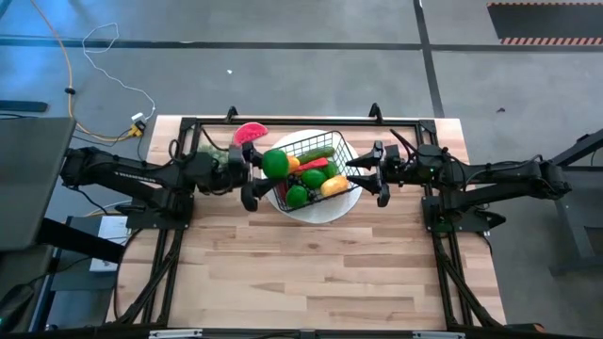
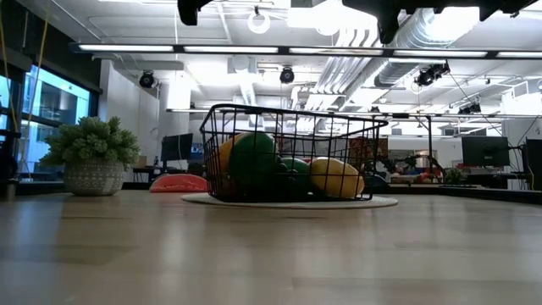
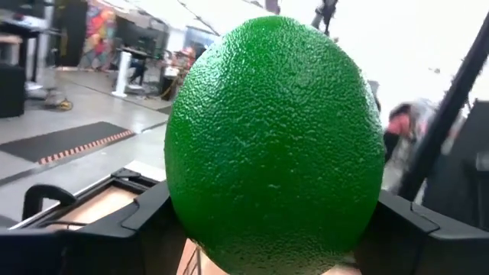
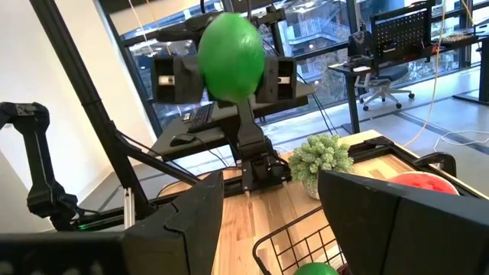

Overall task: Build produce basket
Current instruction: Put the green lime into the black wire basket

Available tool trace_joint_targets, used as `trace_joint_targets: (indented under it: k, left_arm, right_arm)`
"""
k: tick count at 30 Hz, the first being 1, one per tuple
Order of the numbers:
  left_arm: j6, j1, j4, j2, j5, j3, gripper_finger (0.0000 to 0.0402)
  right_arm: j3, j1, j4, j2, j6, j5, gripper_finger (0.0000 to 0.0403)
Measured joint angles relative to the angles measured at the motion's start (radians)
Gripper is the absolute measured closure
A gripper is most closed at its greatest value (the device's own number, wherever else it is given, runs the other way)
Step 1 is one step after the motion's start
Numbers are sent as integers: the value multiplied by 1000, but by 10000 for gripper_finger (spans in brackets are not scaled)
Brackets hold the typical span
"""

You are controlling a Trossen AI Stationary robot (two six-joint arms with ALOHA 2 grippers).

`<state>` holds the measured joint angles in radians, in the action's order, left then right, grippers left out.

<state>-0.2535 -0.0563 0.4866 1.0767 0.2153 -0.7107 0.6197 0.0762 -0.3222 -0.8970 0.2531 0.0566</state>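
I had the left gripper (image 1: pixel 252 175) pinching a green lime (image 1: pixel 274 163) above the basket (image 1: pixel 320 151), its long axis apparently upright; right gripper (image 1: pixel 375 173) stood spread, empty.

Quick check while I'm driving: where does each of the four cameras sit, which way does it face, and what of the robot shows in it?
High: overhead, straight down; both arms, basket on plate.
Low: table height, level across; basket, arm parts at top.
Left wrist: forward past its fingers, shut on lime.
Right wrist: across the table; right gripper open, left gripper opposite.
Shared: the held lime shows in high and both wrist views.
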Motion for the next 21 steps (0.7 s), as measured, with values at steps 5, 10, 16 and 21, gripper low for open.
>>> trace_joint_targets:
  k: [5, 10, 16, 21]
  left_arm:
    - [-50, -37, -140, 29, 42, -94, 121]
    - [-50, -100, -455, 144, 9, -307, 121]
    - [30, -172, -684, 360, -95, -482, 121]
    - [22, -205, -705, 547, -133, -570, 121]
  right_arm:
    - [0, 0, -25, 0, -10, 0, 206]
    - [0, 0, -69, 0, -30, 0, 206]
    - [0, 0, -149, 0, -51, 0, 206]
    - [0, 0, -231, 0, -56, 0, 206]
